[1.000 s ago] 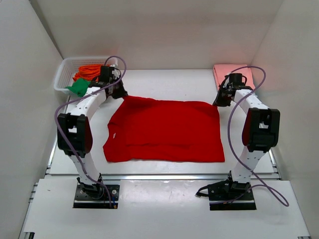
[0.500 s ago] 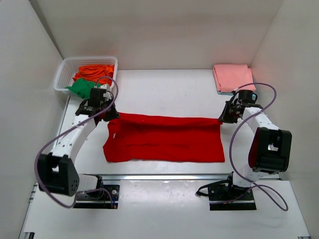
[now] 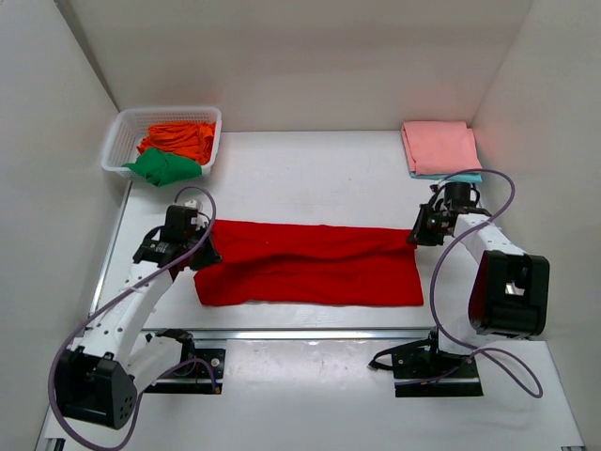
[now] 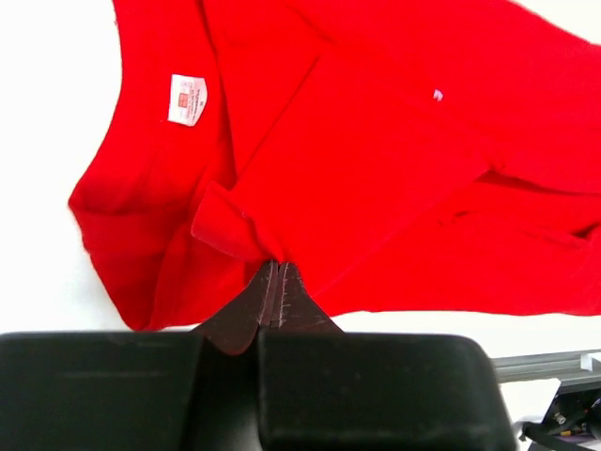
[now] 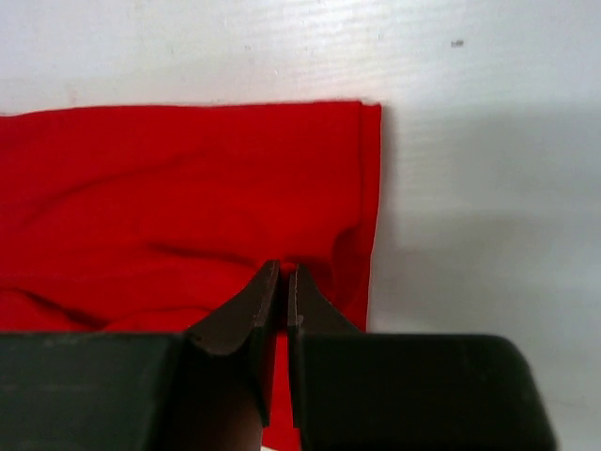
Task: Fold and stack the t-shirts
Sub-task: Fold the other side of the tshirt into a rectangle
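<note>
The red t-shirt [image 3: 310, 263] lies as a long band between the two grippers, its far half doubled over toward the near edge. The left gripper [image 4: 272, 268] is pinched tight on a bunched fold at the collar end. The right gripper [image 5: 285, 272] is likewise closed on the hem-end edge. I judge this a lengthwise fold in mid-lay. Next, both should lower their edge evenly, then let go without dragging the cloth.

Plain white walls [image 3: 282, 56] box in the white table [image 3: 310, 174]. Well beyond the left gripper sits a white basket [image 3: 115, 141] holding an orange shirt [image 3: 178, 136] and a green shirt [image 3: 160, 167]. Just beyond the right gripper, a folded salmon pink shirt [image 3: 439, 146] rests on a light blue one [image 3: 451, 176].
</note>
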You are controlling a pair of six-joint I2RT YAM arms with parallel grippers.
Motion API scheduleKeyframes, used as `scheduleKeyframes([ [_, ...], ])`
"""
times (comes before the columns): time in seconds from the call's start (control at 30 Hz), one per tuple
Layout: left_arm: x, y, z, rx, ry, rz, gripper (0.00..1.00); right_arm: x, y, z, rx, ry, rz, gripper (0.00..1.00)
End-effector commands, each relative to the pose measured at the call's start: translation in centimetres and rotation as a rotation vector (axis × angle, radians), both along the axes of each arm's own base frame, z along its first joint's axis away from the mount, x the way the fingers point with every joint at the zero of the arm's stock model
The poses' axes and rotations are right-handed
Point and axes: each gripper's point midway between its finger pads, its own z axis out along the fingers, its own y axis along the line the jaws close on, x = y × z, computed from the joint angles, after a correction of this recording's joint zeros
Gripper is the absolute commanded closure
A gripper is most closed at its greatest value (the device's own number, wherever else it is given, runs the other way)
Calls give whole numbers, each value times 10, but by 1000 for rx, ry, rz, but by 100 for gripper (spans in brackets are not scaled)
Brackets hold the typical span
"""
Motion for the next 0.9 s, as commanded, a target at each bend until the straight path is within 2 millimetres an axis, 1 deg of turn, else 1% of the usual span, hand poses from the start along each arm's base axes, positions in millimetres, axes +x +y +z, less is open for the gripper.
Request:
scheduleKeyframes([
  [0.0, -4, 4, 8, 1, -28, 27, 100, -5, 1, 8, -17, -33, 3, 100],
  [0.13, -11, 3, 14, -13, -35, 27, 100, -17, 0, 2, -15, -10, -10, 100],
  [0.23, -16, 3, 17, -22, -35, 27, 100, -22, -2, -3, -22, -1, -17, 100],
  [0.27, -18, 5, 15, -17, -31, 33, 100, -24, -1, -2, -22, -3, -14, 100],
  [0.3, -19, 2, 16, -27, -32, 27, 100, -27, -3, -4, -24, 8, -19, 100],
  [0.47, -27, 3, 5, -27, -1, 24, 100, -28, -11, -4, -40, 14, -36, 100],
  [0.53, -30, 2, 1, -26, 5, 18, 100, -33, -13, -6, -59, 32, -44, 100],
  [0.57, -33, 2, -3, -18, 21, 17, 100, -33, -16, -6, -63, 41, -60, 100],
  [0.6, -36, 4, -5, -6, 30, 21, 100, -39, -19, -9, -80, 72, -73, 100],
  [0.63, -38, 5, -9, -3, 40, 31, 98, -43, -24, -9, -98, 92, -96, 98],
  [0.67, -37, 7, -7, -5, 34, 35, 93, -42, -26, -3, -103, 86, -107, 91],
  [0.7, -36, 7, -7, -6, 32, 45, 77, -43, -28, 2, -116, 80, -124, 80],
  [0.73, -34, 9, -4, -7, 23, 59, 72, -41, -29, 7, -126, 61, -125, 72],
  [0.77, -32, 8, 1, -14, 5, 57, 70, -36, -26, 16, -131, 17, -122, 67],
  [0.8, -25, 8, 10, -16, -27, 71, 64, -33, -28, 24, -152, -13, -122, 58],
  [0.87, -18, 5, 22, -15, -56, 65, 61, -24, -20, 37, -156, -62, -90, 59],
])
